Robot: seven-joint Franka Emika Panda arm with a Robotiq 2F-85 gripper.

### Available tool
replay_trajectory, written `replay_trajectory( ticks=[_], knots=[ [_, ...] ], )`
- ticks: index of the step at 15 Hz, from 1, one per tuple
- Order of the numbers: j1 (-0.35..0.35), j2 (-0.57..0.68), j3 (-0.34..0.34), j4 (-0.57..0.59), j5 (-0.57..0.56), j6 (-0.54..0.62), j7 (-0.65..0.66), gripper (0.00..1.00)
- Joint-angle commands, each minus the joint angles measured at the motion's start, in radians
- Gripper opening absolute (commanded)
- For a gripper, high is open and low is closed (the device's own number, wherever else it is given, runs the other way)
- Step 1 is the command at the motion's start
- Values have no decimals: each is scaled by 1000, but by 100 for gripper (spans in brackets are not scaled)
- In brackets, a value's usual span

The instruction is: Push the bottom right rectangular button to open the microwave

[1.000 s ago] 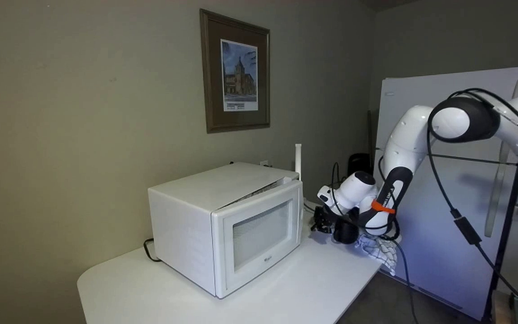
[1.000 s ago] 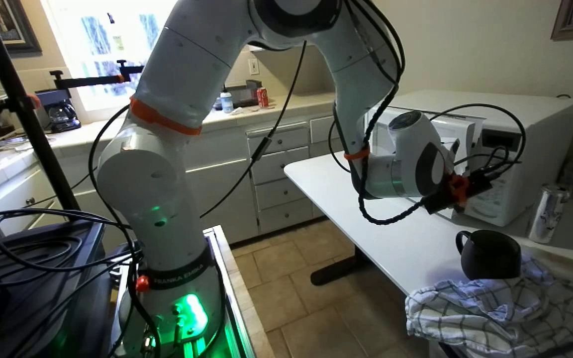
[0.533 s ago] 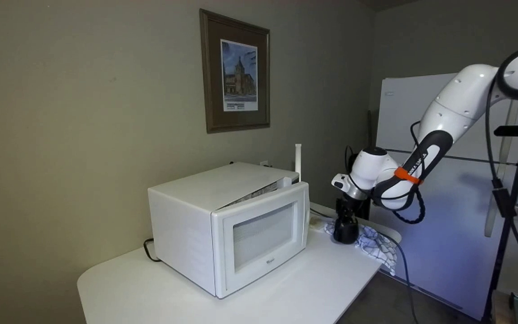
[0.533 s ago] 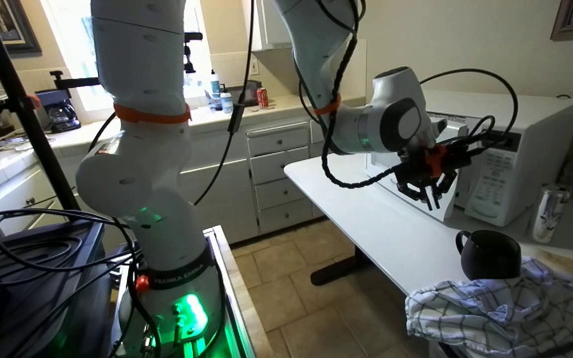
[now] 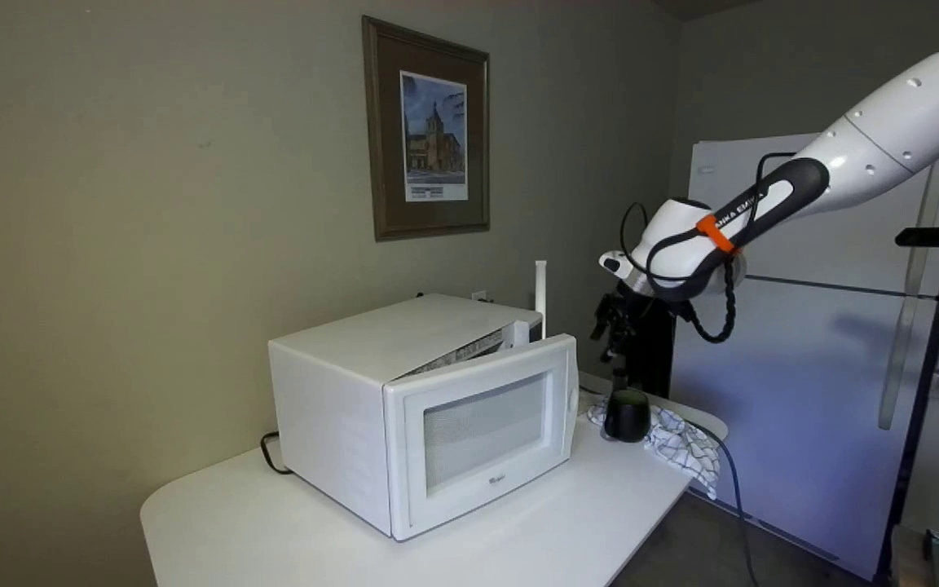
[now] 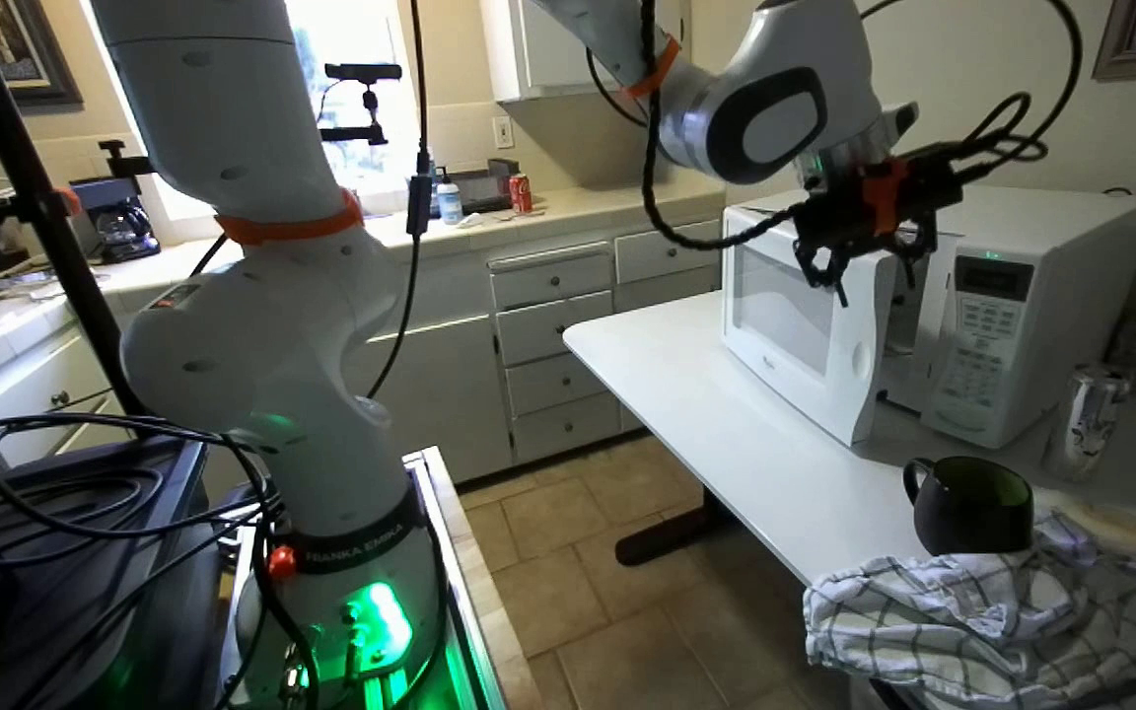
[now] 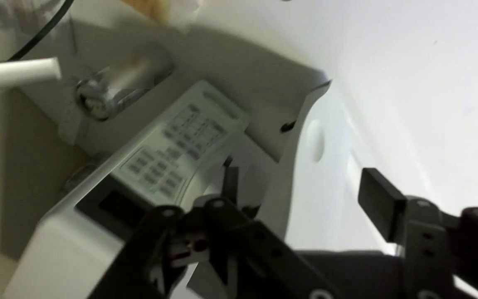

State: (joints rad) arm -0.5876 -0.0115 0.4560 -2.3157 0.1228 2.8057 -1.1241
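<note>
The white microwave (image 5: 404,334) stands on the table with its door (image 5: 482,432) swung partly out, leaving a gap beside the control panel (image 6: 982,345). In the wrist view, a long narrow button-like shape (image 7: 221,104) lies at the panel end (image 7: 172,153) farthest from the dark display; whether it is the rectangular button I cannot tell. My gripper (image 6: 876,284) hangs in front of the microwave near door-top height, apart from it in an exterior view (image 5: 610,336). Its fingers are spread with nothing held, and the door's free edge (image 7: 318,182) shows beyond them in the wrist view.
A dark mug (image 6: 972,508) and a checkered towel (image 6: 913,616) sit at the near end of the white table (image 6: 775,473). A can (image 6: 1086,424) stands beside the microwave's panel side. A tall white fridge (image 5: 795,391) rises behind the arm.
The arm has lifted and drawn back from the microwave front, turning the gripper downward. Its fingers have spread apart. The microwave door has swung farther out.
</note>
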Motion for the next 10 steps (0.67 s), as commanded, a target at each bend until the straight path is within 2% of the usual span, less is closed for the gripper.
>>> replay_trajectory(
  ticks=[1, 2, 3, 4, 5, 7, 10],
  knots=[
    [-6, -96, -34, 132, 219, -206, -250, 100],
    [-4, -104, -55, 183, 268, -289, -308, 100],
    [152, -102, -229, 226, 257, -358, -297, 100],
    [185, -108, -277, 267, 267, -428, -282, 100],
    [251, -97, -356, 306, 288, -478, -277, 100],
    [323, -105, -436, 328, 304, -523, -224, 100],
    [387, -113, -506, 316, 273, -490, -231, 100]
  ],
)
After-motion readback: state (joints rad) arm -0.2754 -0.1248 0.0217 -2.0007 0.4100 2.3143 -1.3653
